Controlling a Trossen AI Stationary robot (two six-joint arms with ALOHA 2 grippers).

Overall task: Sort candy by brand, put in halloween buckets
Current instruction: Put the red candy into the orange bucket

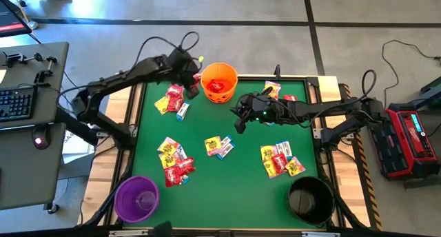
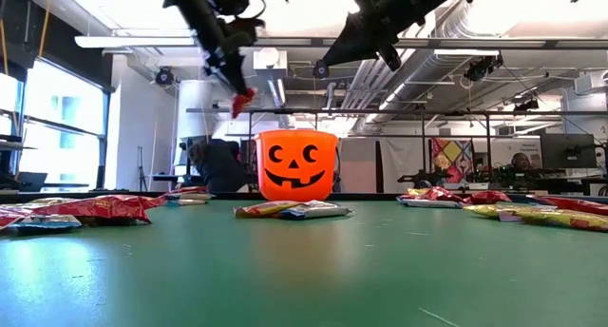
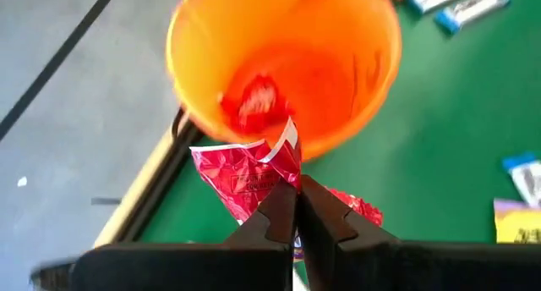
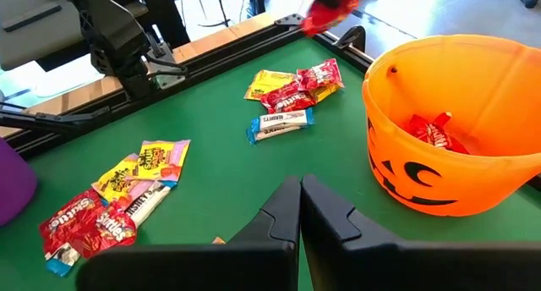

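Green surface [image 1: 227,189] seen from above, orange bucket [image 1: 219,82] at far edge, purple bucket [image 1: 136,199] and black bucket [image 1: 310,200] at near corners, candy packets [image 1: 178,161] scattered between, left hand [image 1: 193,79] beside orange bucket, right hand [image 1: 240,121] near centre.

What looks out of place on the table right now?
Nothing stands out. All three buckets stand upright: orange bucket, purple bucket, black bucket. The candy lies in loose piles on the green mat. The left gripper holds a red packet beside the orange bucket's rim.
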